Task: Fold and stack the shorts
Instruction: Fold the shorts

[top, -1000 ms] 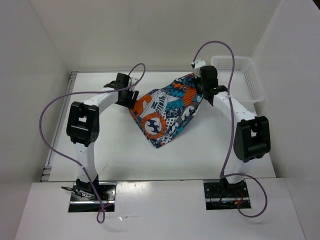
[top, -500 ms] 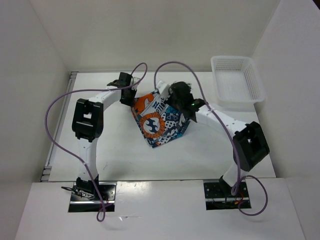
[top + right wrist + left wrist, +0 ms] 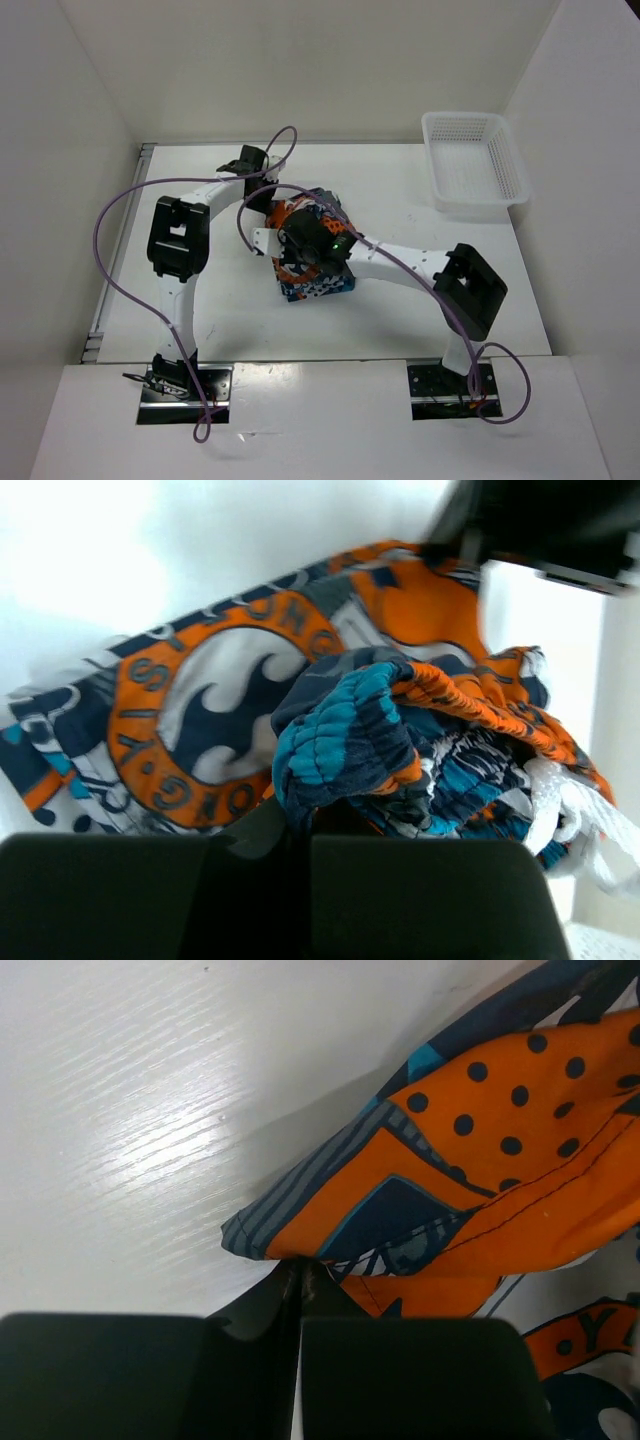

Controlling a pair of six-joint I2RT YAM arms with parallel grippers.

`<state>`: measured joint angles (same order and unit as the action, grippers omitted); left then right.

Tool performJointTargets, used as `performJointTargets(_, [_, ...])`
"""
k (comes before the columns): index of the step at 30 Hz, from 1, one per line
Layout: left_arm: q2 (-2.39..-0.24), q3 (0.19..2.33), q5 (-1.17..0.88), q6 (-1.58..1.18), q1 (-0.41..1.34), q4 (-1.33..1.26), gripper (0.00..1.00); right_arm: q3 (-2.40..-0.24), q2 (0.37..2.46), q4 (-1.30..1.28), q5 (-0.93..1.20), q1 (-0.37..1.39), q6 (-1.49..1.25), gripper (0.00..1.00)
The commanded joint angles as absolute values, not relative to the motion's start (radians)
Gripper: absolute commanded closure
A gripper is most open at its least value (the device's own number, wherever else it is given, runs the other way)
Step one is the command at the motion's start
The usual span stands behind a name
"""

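The shorts [image 3: 318, 286], printed in orange, teal, navy and white, lie doubled over in a compact bundle at the table's middle. My right gripper [image 3: 287, 240] has reached across to the left above them. In the right wrist view it [image 3: 300, 830] is shut on the bunched teal waistband [image 3: 345, 735], which hangs over the orange roundel print [image 3: 215, 710]. My left gripper [image 3: 265, 193] sits at the bundle's far left corner. In the left wrist view its tips [image 3: 303, 1265] are shut together on the hem of the orange dotted fabric [image 3: 480, 1160].
A white mesh basket [image 3: 474, 160] stands at the back right of the table. White walls close in the table on the left, back and right. The right forearm [image 3: 400, 262] stretches low across the table's middle.
The right gripper has carried the waistband from the back right over to the left, doubling the shorts onto themselves. The left gripper has shut at the left corner.
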<state>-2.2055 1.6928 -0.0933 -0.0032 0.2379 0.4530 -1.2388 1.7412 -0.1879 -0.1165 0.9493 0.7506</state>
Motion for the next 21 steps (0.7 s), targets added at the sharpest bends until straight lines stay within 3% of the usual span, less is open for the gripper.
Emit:
performJointTargets(1, [-2.221,1.715,-0.153,0.000,0.236,0.457,1.00,-1.293,1.822,-0.172,-0.091,0.962,0.732,1.00])
performJointTargets(5, [-2.212,1.706,-0.164,0.000,0.227,0.466,0.96,-1.321,1.888,-0.153,-0.100,0.962,0.723,1.00])
performJointTargets(7, [-2.200,1.686,-0.164,0.000,0.227,0.466,0.76,-1.359,1.902,-0.153,-0.100,0.971,0.723,0.89])
performJointTargets(9, [-2.189,1.686,-0.154,0.000,0.227,0.457,0.63,-1.396,1.902,-0.172,-0.085,0.982,0.723,0.79])
performJointTargets(10, [-2.180,1.686,-0.153,0.000,0.218,0.457,0.57,-1.414,1.902,-0.192,-0.062,0.992,0.723,0.78])
performJointTargets(14, [-2.171,1.706,-0.134,0.000,0.195,0.446,0.44,-1.566,1.893,-0.304,0.119,0.992,0.626,0.70])
performJointTargets(15, [-2.158,1.719,-0.124,0.000,0.195,0.446,0.43,-1.584,1.893,-0.323,0.186,0.992,0.615,0.62])
performJointTargets(21, [-2.089,1.743,-0.124,0.000,0.163,0.446,0.30,-1.592,1.812,-0.394,0.258,0.992,0.595,0.45])
